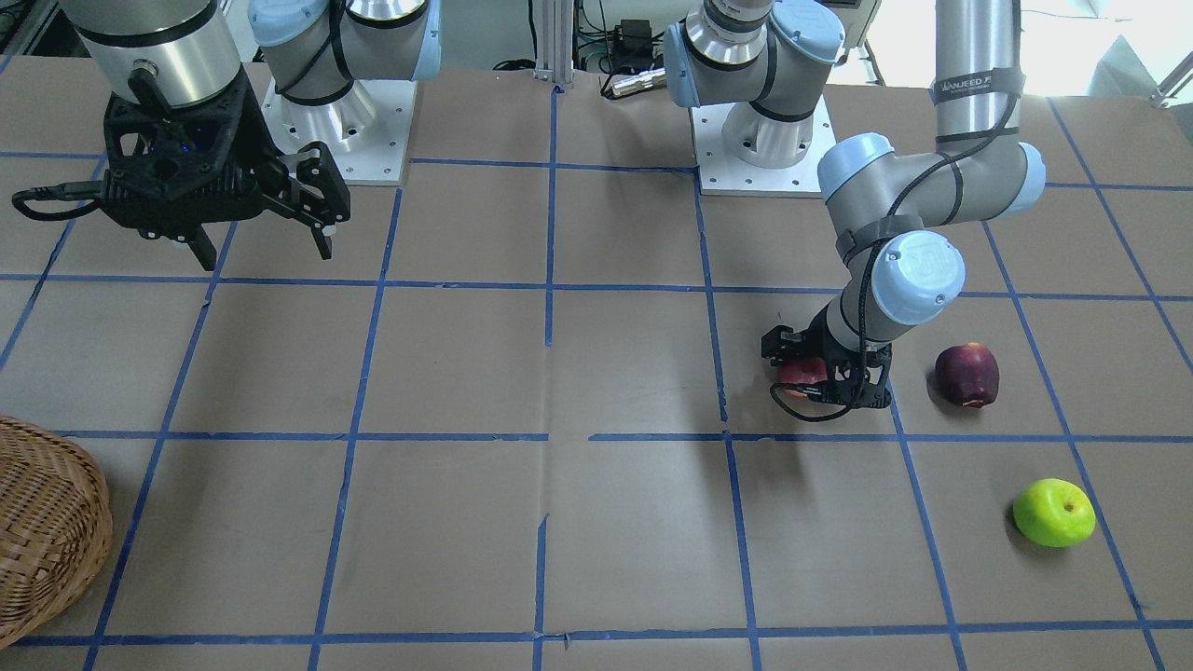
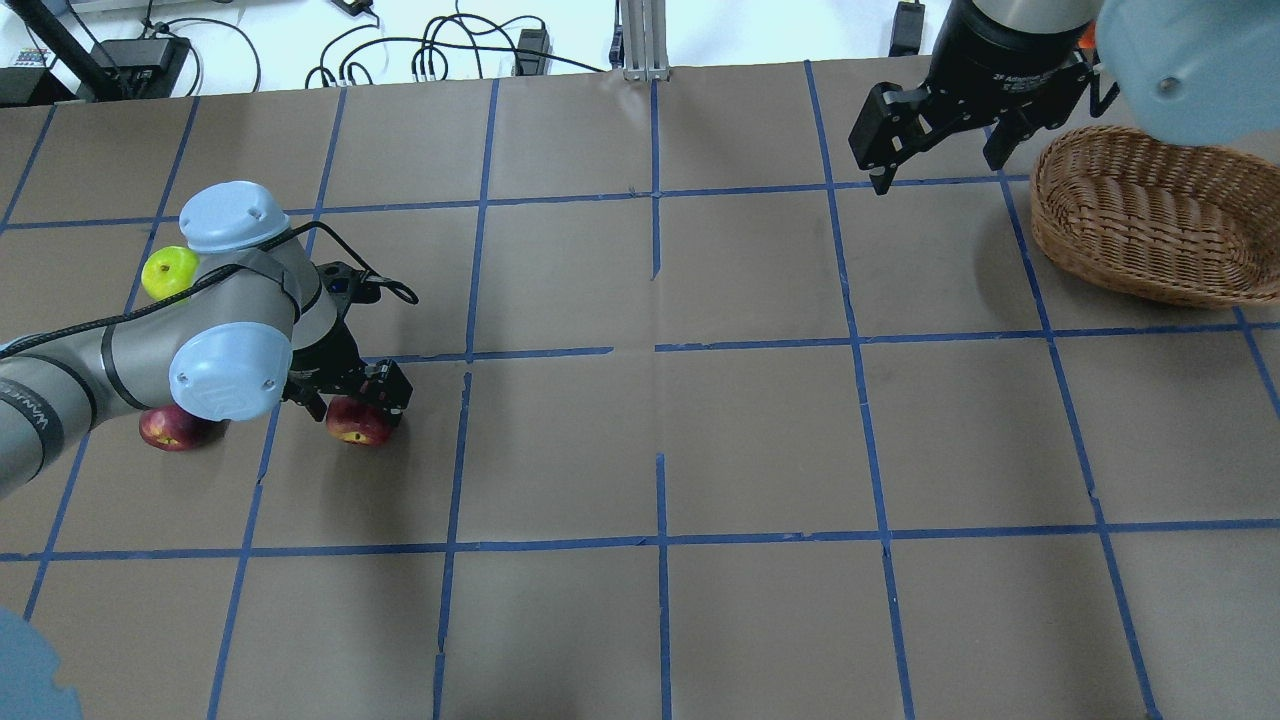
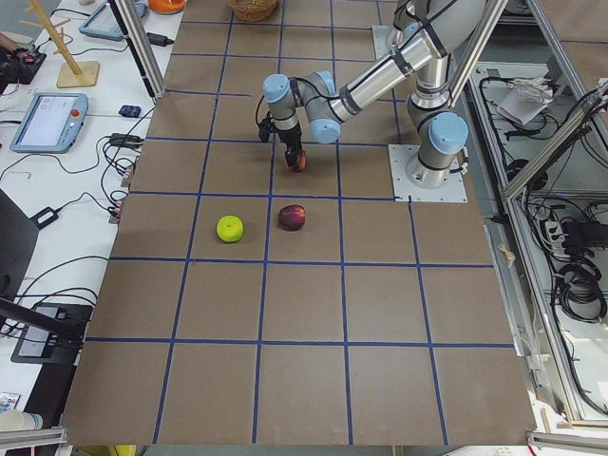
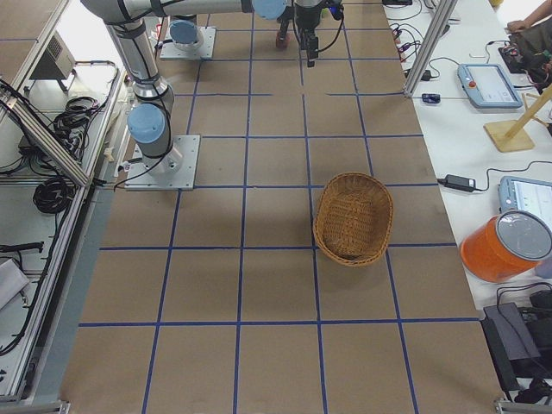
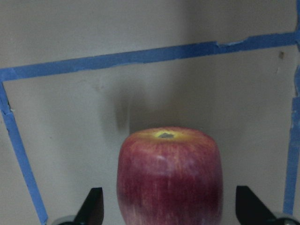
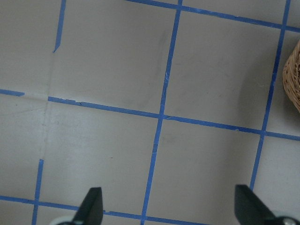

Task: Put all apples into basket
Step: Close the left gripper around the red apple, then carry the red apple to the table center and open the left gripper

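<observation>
The streaky red apple (image 5: pixel 169 178) lies on the table between the fingers of my left gripper (image 2: pixel 355 408). The jaws stand open on either side of it, with a gap at each side in the left wrist view. The dark maroon apple (image 1: pixel 967 375) lies just beside the left arm's wrist. The lime green apple (image 1: pixel 1053 513) lies further out, near the table's far edge. The wicker basket (image 2: pixel 1140 215) stands on the robot's right side of the table and holds no apple. My right gripper (image 2: pixel 937 172) hangs open and empty, high above the table beside the basket.
The table is brown paper marked into squares with blue tape (image 2: pixel 655 345). The two arm bases (image 1: pixel 760 140) stand at the robot's edge. Tablets, cables and an orange container (image 4: pixel 504 246) lie off the table on the operators' side.
</observation>
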### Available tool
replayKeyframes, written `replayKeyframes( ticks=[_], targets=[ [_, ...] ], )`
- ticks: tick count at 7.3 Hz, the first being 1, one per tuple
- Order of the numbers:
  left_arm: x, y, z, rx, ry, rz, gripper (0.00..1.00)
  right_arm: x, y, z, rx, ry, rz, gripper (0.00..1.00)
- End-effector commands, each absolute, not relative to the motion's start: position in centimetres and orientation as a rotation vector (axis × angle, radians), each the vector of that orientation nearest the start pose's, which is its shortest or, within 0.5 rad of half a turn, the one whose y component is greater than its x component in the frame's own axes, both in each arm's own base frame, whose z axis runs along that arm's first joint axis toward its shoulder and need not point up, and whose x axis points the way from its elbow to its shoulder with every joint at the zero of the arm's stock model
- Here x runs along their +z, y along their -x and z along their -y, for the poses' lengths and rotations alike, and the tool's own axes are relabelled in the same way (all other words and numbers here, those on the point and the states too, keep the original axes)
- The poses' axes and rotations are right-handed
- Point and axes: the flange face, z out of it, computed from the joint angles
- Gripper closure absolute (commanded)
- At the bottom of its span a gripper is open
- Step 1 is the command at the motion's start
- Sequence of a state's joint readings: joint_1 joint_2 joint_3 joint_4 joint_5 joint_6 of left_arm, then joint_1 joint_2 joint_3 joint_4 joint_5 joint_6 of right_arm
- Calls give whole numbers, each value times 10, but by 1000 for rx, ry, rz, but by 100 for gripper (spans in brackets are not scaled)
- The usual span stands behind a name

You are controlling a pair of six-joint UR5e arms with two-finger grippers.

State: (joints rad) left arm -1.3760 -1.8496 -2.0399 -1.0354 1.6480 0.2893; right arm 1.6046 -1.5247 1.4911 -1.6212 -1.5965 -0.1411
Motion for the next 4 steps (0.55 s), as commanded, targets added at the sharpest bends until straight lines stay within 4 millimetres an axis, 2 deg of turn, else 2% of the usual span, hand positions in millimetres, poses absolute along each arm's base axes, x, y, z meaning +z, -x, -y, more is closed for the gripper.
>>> replayKeyframes(
  ticks=[1, 2, 3, 4],
  targets=[
    [173, 29, 501, 379, -150, -3092, 17, 509, -148, 515, -134, 275, -3159, 0],
    [180, 30, 505, 350, -153, -3094, 64, 508, -148, 515, -131, 275, -3159, 0],
    [201, 42, 510, 296, -121, -3102, 71, 509, -148, 515, -134, 275, -3159, 0],
    [219, 61, 527, 280, 32, -3163, 70, 508, -148, 515, -131, 277, -3159, 0]
  ],
)
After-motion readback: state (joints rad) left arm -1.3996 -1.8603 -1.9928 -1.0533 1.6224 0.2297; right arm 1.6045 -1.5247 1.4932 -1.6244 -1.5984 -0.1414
